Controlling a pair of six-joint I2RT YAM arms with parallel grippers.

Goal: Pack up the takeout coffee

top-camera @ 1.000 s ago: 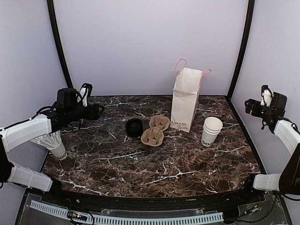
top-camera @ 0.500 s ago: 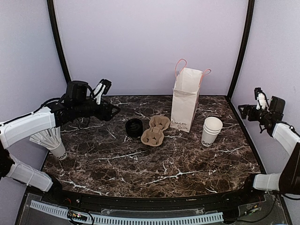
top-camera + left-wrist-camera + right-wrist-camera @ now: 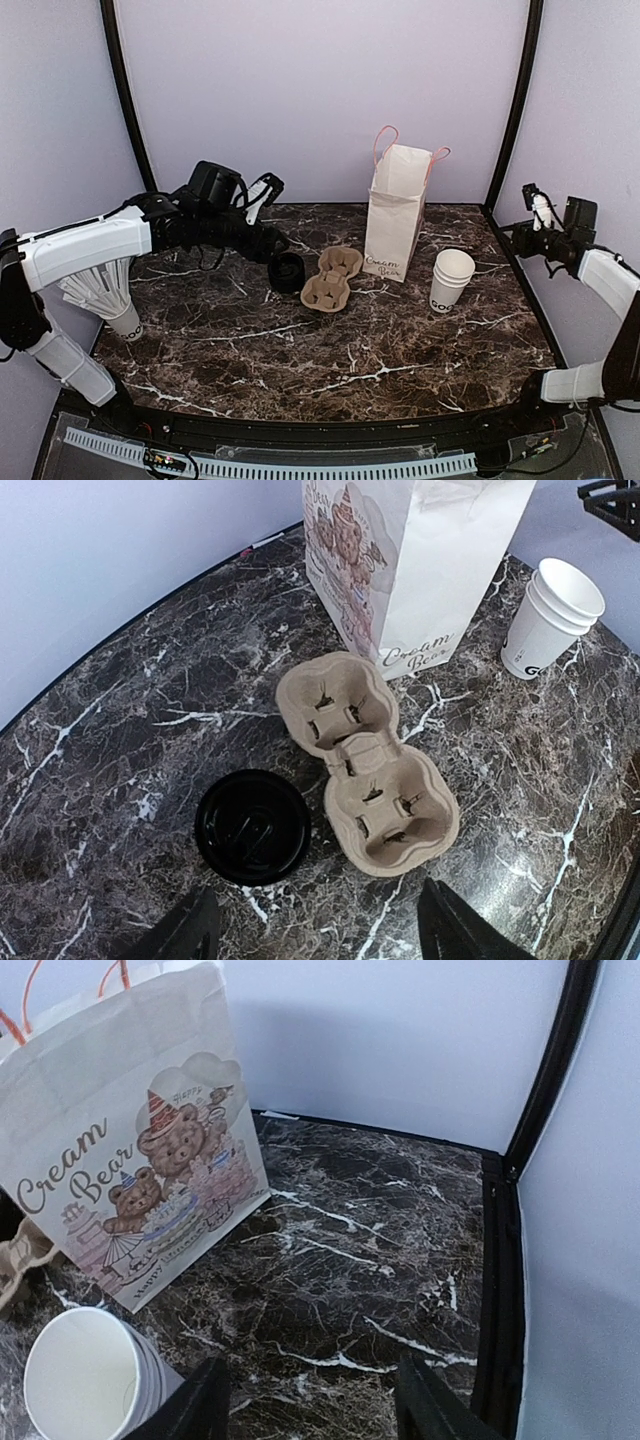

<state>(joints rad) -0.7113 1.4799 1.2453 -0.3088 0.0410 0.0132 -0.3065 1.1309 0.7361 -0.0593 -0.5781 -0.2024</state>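
Swung in from the left wall, your left gripper (image 3: 270,238) now hangs with fingers (image 3: 180,935) spread and empty just short of the takeout coffee (image 3: 287,272). The left wrist view shows its black lid from above, just beside the cardboard cup carrier (image 3: 365,765). Your right gripper (image 3: 312,1410) has crept inward, fingers apart on nothing, over bare marble table (image 3: 380,1240) between the Cream Bear paper bag (image 3: 130,1150), the stacked white cups (image 3: 85,1385) and the black corner post (image 3: 540,1090); only the top view shows the straw cup (image 3: 112,300) at the left edge, well apart.
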